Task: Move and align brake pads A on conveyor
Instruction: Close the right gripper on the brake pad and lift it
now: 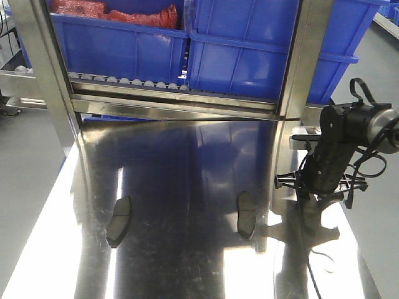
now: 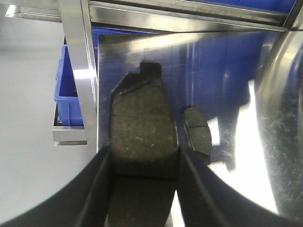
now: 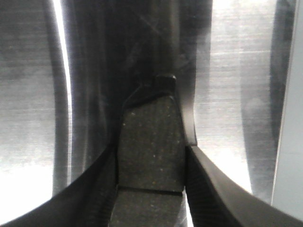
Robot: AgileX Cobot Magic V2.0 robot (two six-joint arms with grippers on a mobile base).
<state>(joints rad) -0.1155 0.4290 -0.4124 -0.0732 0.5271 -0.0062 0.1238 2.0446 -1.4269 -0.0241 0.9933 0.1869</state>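
Observation:
In the left wrist view my left gripper (image 2: 144, 158) is shut on a dark grey brake pad (image 2: 142, 118), held by its long sides above the left edge of the steel table. A second brake pad (image 2: 196, 135) lies on the table just to its right. My right gripper (image 3: 151, 158) is shut on another brake pad (image 3: 151, 132), close above the steel surface. The front view shows two pads lying on the table, one left (image 1: 118, 221) and one at centre (image 1: 247, 215), with the right arm (image 1: 333, 149) standing to their right. The conveyor is the steel table.
The shiny steel table (image 1: 187, 162) has upright steel posts (image 1: 43, 68) at its back corners. Blue plastic bins (image 1: 249, 56) sit on a roller rack behind it, one holding red items (image 1: 124, 12). Another blue bin (image 2: 68, 97) sits below the table's left edge.

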